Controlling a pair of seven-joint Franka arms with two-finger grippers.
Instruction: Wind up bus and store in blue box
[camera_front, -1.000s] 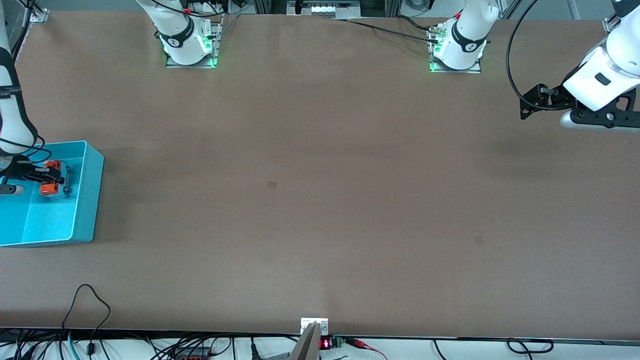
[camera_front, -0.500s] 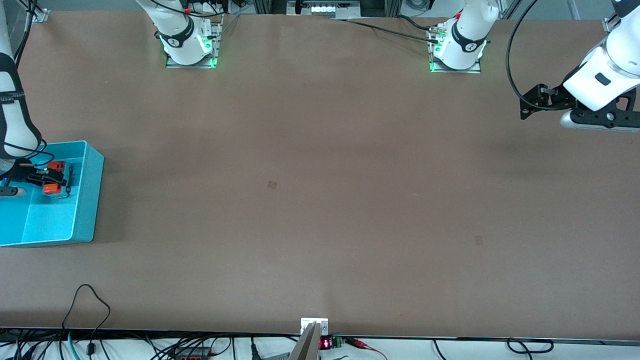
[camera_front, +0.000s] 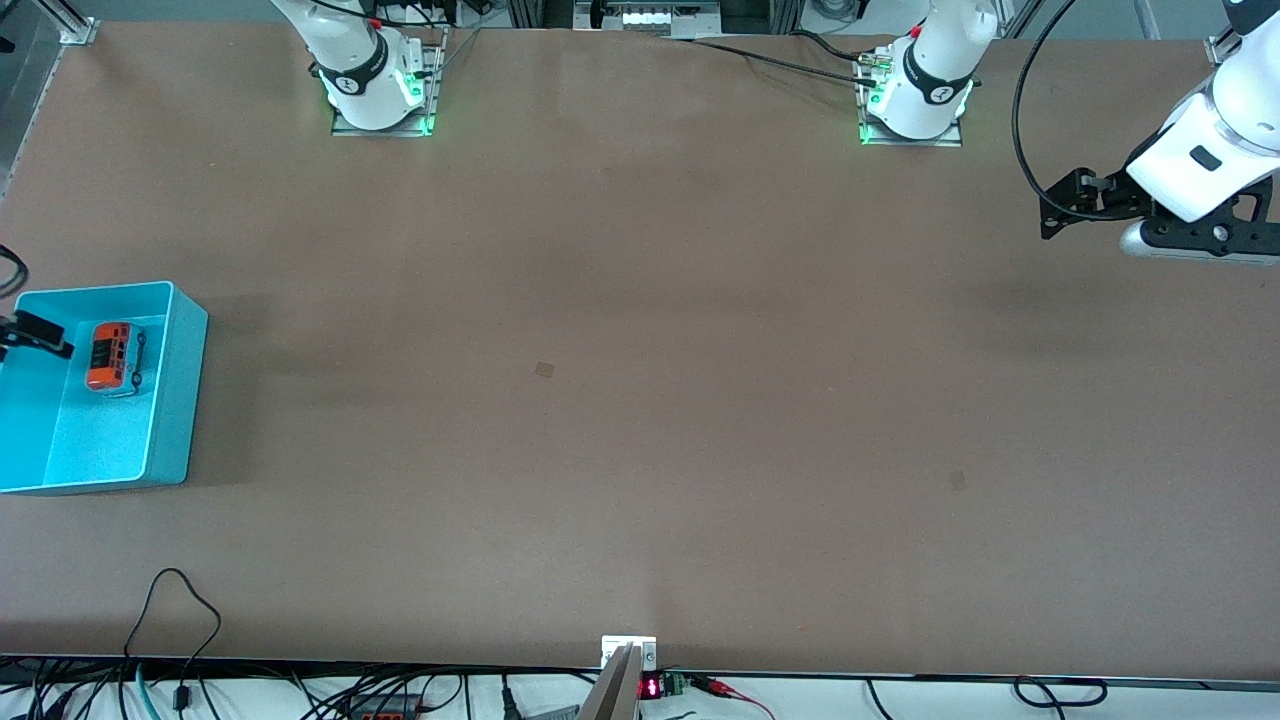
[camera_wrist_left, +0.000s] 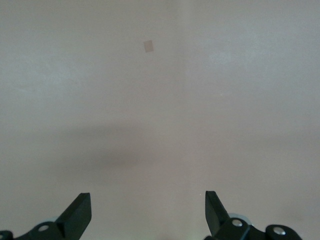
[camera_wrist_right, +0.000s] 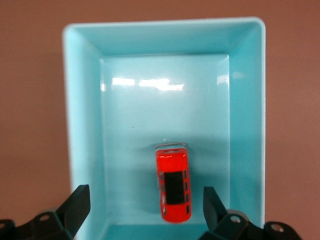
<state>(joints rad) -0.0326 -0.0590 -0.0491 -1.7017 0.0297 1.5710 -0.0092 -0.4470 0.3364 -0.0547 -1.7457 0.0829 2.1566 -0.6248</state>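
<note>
Brown surface (camera_front: 640, 400) mostly bare. Bus (camera_wrist_right: 174, 183) sits loose in blue box (camera_wrist_right: 82, 150); right gripper (camera_wrist_right: 145, 207) over it, fingers wide, empty. Left gripper (camera_wrist_left: 148, 212) waits, also open, empty. Risk: wound bus rolls into wall.

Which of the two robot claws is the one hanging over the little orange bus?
The right gripper: its open fingers frame the bus lying in the blue box. The left gripper, also open, waits over bare table at the left arm's end.
</note>
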